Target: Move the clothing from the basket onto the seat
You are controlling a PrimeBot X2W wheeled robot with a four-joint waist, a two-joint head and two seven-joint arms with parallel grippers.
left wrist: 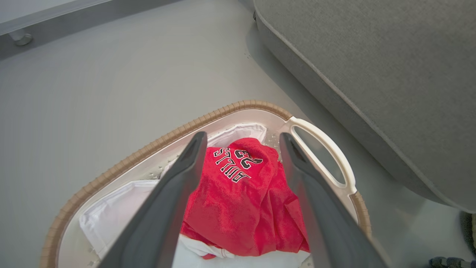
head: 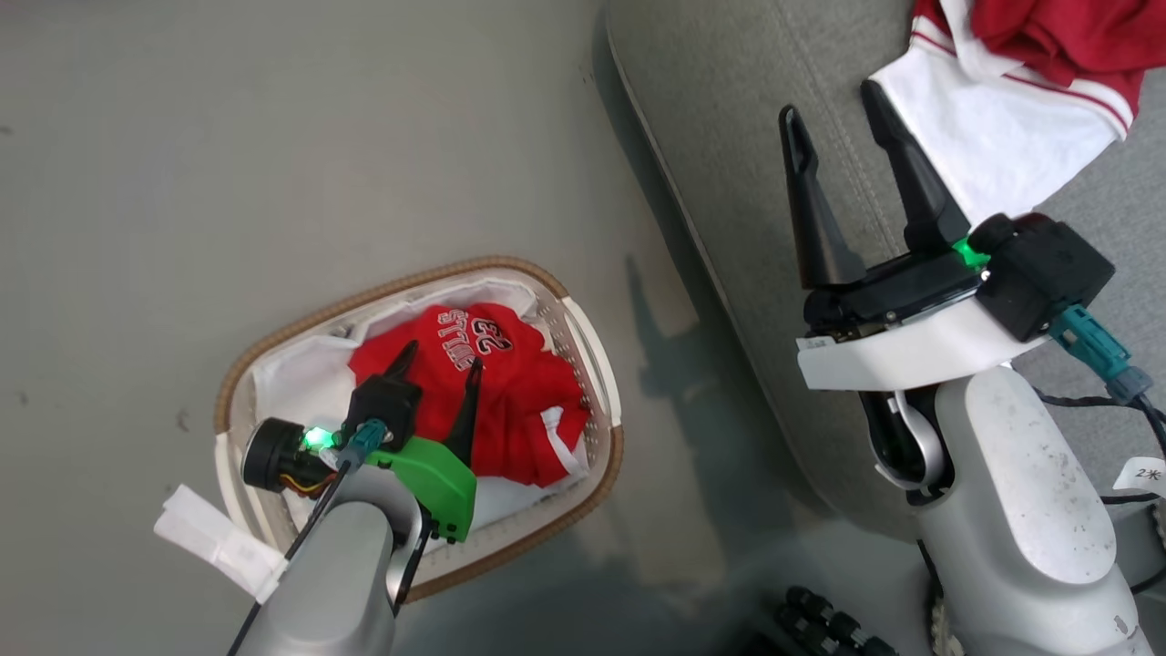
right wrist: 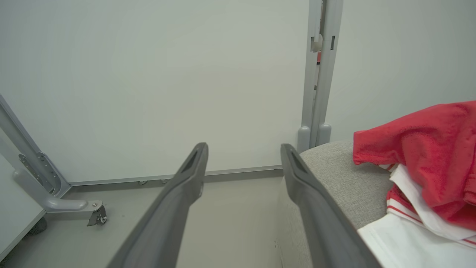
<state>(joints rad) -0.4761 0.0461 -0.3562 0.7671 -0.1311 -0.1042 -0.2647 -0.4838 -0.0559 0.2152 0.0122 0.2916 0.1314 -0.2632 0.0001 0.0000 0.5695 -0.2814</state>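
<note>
Head view: left pincer (head: 444,353) open, empty, over clothing (head: 519,410).

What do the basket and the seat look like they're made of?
The basket looks like smooth white moulded plastic, its wall perforated, with a brown rim that appears woven, perhaps rattan or imitation. The seat looks like matte grey upholstery fabric with a fine visible weave.

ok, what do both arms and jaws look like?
Both arms: pale grey shells, long dark tapered jaws. The left gripper carries a green bracket and red-yellow wires. The right gripper has a white collar, black module and teal connector.
</note>
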